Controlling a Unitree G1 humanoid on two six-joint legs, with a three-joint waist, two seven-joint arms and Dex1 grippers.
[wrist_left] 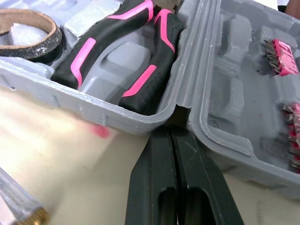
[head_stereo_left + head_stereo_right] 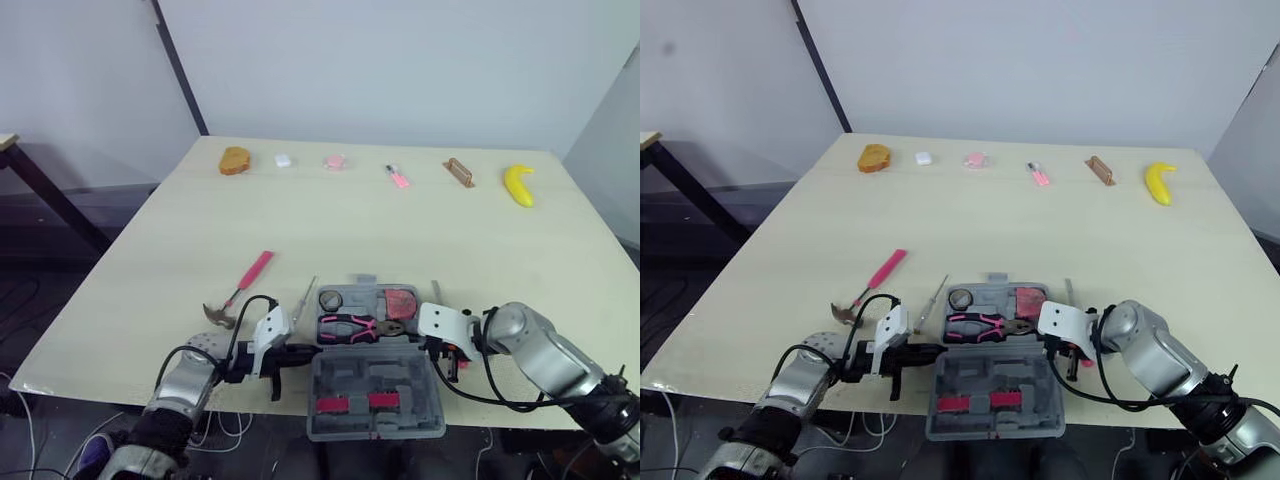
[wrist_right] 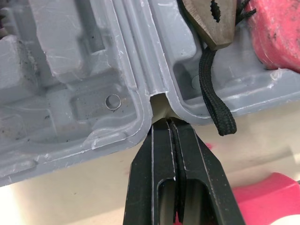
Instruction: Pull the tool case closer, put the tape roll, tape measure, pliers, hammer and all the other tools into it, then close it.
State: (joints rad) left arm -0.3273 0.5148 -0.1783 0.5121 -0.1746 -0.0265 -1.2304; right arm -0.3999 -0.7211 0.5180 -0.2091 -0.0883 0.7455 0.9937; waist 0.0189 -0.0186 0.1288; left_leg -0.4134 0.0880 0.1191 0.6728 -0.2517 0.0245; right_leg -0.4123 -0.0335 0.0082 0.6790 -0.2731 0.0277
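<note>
Left hand: Your left hand had its two fingers pressed flat together and held nothing. The tips sat at the hinge gap on the left side of the tool case.
Right hand: Your right hand was pinched tight too, and empty. Its tips sat at the hinge notch on the right side of the case.
Tool case: It lay open at the middle of the near edge of the worktop.
Inside the case: The tape roll, the pliers and the red tape measure lay in the far half.
Hammer: The hammer lay on the worktop left of the case, not touching it.
Screwdriver: The screwdriver lay between the hammer and the case.
Far edge: A banana lay near the far right corner.
</note>
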